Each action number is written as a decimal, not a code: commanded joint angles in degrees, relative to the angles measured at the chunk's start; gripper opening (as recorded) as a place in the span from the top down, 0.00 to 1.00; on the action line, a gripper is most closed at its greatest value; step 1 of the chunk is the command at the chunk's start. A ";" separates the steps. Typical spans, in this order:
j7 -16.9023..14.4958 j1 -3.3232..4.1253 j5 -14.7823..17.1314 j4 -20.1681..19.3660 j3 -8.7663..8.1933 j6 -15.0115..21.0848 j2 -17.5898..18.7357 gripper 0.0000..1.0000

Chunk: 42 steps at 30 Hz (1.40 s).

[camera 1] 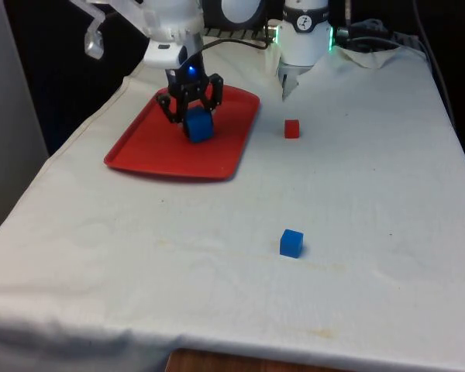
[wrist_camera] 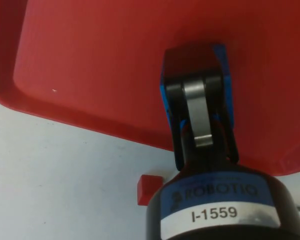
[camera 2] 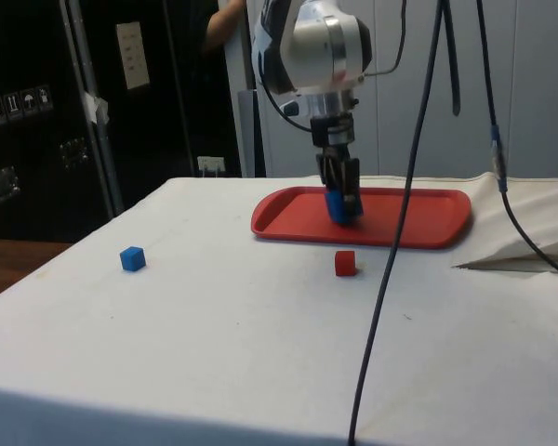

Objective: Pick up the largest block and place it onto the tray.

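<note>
Black two-finger hand over shallow red plastic tray, fingers clamped on large blue cube-shaped block, one finger each side. In front view, block held low over tray's middle, toward its far half; contact w/ tray floor cannot be told. Side view: hand pointing straight down, block between fingertips, just above or at tray surface. Wrist view: block seen behind near finger, blue edges showing both sides of it, red tray floor beneath. Tray lying flat on white-cloth table, toward front view's left, far half of table. Small red cube on cloth just beside tray's edge on front view's right, apart from it; same cube near tray's long edge in side view and off tray rim in wrist view. Small blue cube on cloth well apart from tray, nearer table's near edge; in side view well off to left of tray. Both small cubes upright, resting flat, untouched. Person's arm partly visible behind table in side view, by dark cabinets.
</note>
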 commanded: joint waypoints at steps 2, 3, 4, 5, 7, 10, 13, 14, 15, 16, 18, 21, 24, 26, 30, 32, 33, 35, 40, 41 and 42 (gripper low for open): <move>-0.23 0.52 0.40 -0.69 0.00 1.03 -0.23 1.00; -0.17 0.46 0.29 -0.57 0.00 0.92 -0.23 1.00; -0.17 0.34 0.23 -0.52 0.00 0.80 -0.17 1.00; -0.06 0.00 0.00 -0.23 0.23 0.23 0.00 1.00; -0.11 0.23 0.17 -0.34 0.11 0.57 -0.11 1.00; -0.11 0.11 0.11 -0.29 0.17 0.46 -0.06 1.00; -0.06 0.06 0.06 -0.23 0.17 0.29 -0.06 0.65; -0.06 -0.06 0.00 -0.17 0.23 0.17 0.00 0.55; -0.06 0.06 0.06 -0.23 0.17 0.29 -0.06 0.55; -0.06 0.00 0.06 -0.23 0.17 0.29 0.00 0.45; -0.06 0.00 0.06 -0.23 0.23 0.23 0.00 0.25; -0.06 -0.06 0.00 -0.17 0.23 0.17 0.00 0.00; -0.06 -0.06 0.00 -0.17 0.23 0.17 0.00 0.00; -0.06 -0.06 0.00 -0.17 0.23 0.17 0.00 0.00; -0.11 -0.17 0.00 0.11 0.17 0.06 -0.06 0.00; 0.40 0.80 -0.97 0.17 -1.38 -0.80 -1.20 0.00; 0.52 0.97 -1.15 0.23 -1.66 -1.03 -1.43 0.00; 0.97 1.32 -2.01 0.40 -2.29 -1.32 -2.41 0.00; 1.89 1.43 -3.67 0.57 -2.75 -1.38 -4.24 0.00; 2.18 1.49 -4.18 0.63 -2.81 -1.38 -4.76 0.00; 2.41 1.49 -4.64 0.63 -2.86 -1.38 -5.21 0.00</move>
